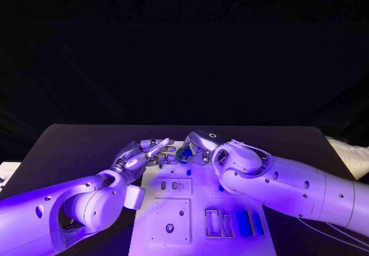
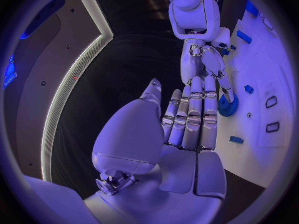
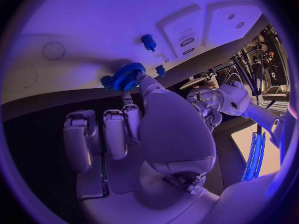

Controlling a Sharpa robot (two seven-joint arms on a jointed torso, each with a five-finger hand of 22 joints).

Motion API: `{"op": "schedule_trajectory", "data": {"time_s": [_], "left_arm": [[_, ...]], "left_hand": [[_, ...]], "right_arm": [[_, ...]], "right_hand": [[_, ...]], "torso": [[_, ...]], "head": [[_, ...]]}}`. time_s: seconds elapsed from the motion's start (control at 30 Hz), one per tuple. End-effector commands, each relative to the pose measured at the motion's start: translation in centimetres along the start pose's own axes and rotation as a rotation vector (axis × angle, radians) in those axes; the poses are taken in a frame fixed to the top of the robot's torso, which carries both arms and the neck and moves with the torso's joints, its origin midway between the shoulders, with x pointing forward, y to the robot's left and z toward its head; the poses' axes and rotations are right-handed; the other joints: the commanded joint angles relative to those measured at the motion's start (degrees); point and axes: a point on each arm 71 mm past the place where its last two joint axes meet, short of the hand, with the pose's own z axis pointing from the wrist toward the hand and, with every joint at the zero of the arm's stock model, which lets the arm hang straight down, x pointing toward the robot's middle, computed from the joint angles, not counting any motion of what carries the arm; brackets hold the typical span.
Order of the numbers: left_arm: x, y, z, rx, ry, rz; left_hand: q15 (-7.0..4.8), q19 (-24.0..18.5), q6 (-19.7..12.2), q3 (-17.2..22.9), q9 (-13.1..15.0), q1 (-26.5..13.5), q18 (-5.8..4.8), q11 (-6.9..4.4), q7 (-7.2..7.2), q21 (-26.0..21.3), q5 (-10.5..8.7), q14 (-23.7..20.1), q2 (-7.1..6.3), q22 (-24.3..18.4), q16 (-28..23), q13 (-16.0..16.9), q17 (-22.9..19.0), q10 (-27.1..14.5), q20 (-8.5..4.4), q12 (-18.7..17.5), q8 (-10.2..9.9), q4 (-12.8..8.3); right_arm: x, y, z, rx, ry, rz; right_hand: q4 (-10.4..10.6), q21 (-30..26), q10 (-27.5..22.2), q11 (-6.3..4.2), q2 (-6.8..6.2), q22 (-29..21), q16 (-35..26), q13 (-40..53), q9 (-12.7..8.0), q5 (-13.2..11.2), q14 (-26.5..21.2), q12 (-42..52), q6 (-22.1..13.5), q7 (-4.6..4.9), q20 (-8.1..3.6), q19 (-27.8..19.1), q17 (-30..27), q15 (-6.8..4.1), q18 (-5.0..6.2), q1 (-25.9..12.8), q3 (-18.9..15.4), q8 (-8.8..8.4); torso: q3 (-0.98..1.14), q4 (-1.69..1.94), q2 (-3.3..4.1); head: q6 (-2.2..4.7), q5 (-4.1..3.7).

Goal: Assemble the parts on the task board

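My right hand (image 1: pixel 201 151) pinches the blue gear (image 1: pixel 184 154) between thumb and one finger; its other fingers (image 3: pixel 115 134) are curled in, clear of the part. The gear is at the far end of the task board (image 1: pixel 154 221), just above or on its surface; contact cannot be confirmed. My left hand (image 1: pixel 144 153) holds nothing, fingers (image 2: pixel 194 114) straight and close together, tips near the gear from the opposite side. A small blue peg (image 3: pixel 148 42) stands on the board just in front of the gear. Judgement: the right hand is the nearer and must seat the gear with its flat face toward the board; the left only steadies. The black worktop (image 1: pixel 77 144) surrounds the board
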Motion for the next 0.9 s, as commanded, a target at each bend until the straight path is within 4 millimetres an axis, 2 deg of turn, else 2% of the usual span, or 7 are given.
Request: {"op": "schedule_trajectory", "data": {"time_s": [0.03, 0.1, 0.13, 0.2, 0.37, 0.63, 0.9], "left_arm": [[0.21, -0.1, 0.02, 0.006, 0.02, -0.011], [0.2, -0.11, 0.01, 0.006, 0.02, -0.01], [0.2, -0.11, 0.01, 0.006, 0.02, -0.01], [0.22, -0.1, 0.01, 0.005, 0.02, -0.011], [0.21, -0.1, 0.0, 0.004, 0.02, -0.011], [0.19, -0.12, -0.05, 0.003, 0.019, -0.01], [0.19, -0.13, -0.09, 0.002, 0.018, -0.01]], "left_hand": [[0.15, 0.37, 0.22, 0.05, -0.03, 0.27, 1.09, 0.03, 0.05, 0.14, 0.18, 0.17, 0.2, -0.05, -0.31, -0.01, 0.06, 0.05, -0.04, -0.39, -0.26, -0.39], [0.15, 0.37, 0.22, 0.05, -0.03, 0.27, 1.09, 0.03, 0.05, 0.14, 0.18, 0.17, 0.2, -0.05, -0.31, -0.01, 0.06, 0.05, -0.04, -0.39, -0.26, -0.39], [0.15, 0.37, 0.22, 0.05, -0.03, 0.27, 1.09, 0.03, 0.05, 0.14, 0.18, 0.17, 0.2, -0.05, -0.31, -0.01, 0.06, 0.05, -0.04, -0.39, -0.26, -0.39], [0.15, 0.37, 0.22, 0.05, -0.03, 0.27, 1.09, 0.03, 0.05, 0.14, 0.18, 0.17, 0.2, -0.05, -0.31, -0.01, 0.06, 0.05, -0.04, -0.39, -0.26, -0.39], [0.15, 0.37, 0.22, 0.05, -0.03, 0.27, 1.09, 0.03, 0.05, 0.14, 0.18, 0.17, 0.2, -0.05, -0.31, -0.01, 0.06, 0.05, -0.04, -0.39, -0.26, -0.39], [0.13, 0.39, 0.3, 0.02, -0.02, 0.32, 1.1, -0.01, 0.0, 0.12, 0.16, 0.2, 0.26, -0.07, -0.41, 0.0, 0.15, 0.15, -0.05, -0.45, -0.29, -0.49], [0.13, 0.39, 0.29, -0.01, -0.02, 0.32, 1.1, 0.0, 0.02, 0.12, 0.15, 0.21, 0.24, -0.08, -0.44, 0.0, 0.18, 0.15, -0.05, -0.47, -0.32, -0.51]], "right_arm": [[0.52, -0.31, -0.11, 0.017, 0.03, -0.042], [0.5, -0.38, -0.11, 0.021, 0.025, -0.04], [0.49, -0.4, -0.1, 0.023, 0.022, -0.036], [0.48, -0.42, -0.07, 0.026, 0.017, -0.03], [0.56, -0.47, -0.05, 0.029, 0.025, -0.021], [1.01, -0.71, -0.08, 0.035, 0.081, -0.005], [1.47, -0.86, -0.04, 0.042, 0.126, 0.017]], "right_hand": [[0.69, 0.03, 0.03, 0.57, -0.38, 11.99, -0.25, 2.6, 3.84, -0.9, 3.31, -0.76, 0.57, -0.97, -0.05, 3.72, -0.11, 0.26, -0.5, -1.24, -0.3, -0.11], [1.68, -0.05, -0.51, 1.27, -1.15, 11.81, -0.21, 1.83, 3.37, -4.45, 3.32, -2.02, -1.77, -0.15, 0.27, 3.57, 0.06, 0.81, -0.46, -3.04, -1.2, -1.63], [2.76, -0.09, -1.06, 1.75, -1.42, 11.75, -0.08, 1.08, 2.96, -8.21, 3.37, -3.23, -3.78, 0.45, 0.72, 3.51, 0.39, 1.24, -0.45, -4.51, -2.05, -2.9], [5.01, -0.13, -2.05, 2.94, -2.66, 11.66, 0.26, -0.23, 1.84, -8.82, 3.5, -5.29, -8.6, 1.53, 1.37, 3.44, 1.18, 2.16, -0.43, -7.22, -4.62, -3.31], [7.53, -0.14, -2.91, 3.91, -2.44, 11.67, 0.64, -1.04, 1.2, -8.35, 3.58, -6.71, -11.31, 2.58, 2.7, 3.42, 2.02, 3.19, -0.41, -7.49, -8.77, -3.11], [7.46, 0.04, -2.35, 3.27, 1.0, 12.12, 1.05, -0.02, 1.77, -5.16, 3.7, -5.37, -7.59, 1.74, 2.63, 3.73, 2.96, 2.79, -0.5, -9.64, -10.59, -2.11], [7.43, 0.18, -1.77, 2.82, 2.91, 12.48, 1.31, 0.98, 1.88, -3.07, 3.81, -4.06, -5.91, 1.22, 2.26, 4.0, 3.61, 2.4, -0.59, -10.97, -11.8, -2.03]], "torso": [[0.05, -0.07, 0.01], [0.03, -0.06, -0.01], [0.06, -0.07, -0.02], [0.03, -0.03, 0.0], [0.03, 0.01, -0.01], [0.04, -0.03, 0.01], [0.0, 0.07, 0.03]], "head": [[-0.04, 0.02], [-0.06, 0.02], [-0.07, 0.01], [-0.04, -0.08], [-0.03, -0.2], [-0.1, -0.27], [-0.2, -0.37]]}}
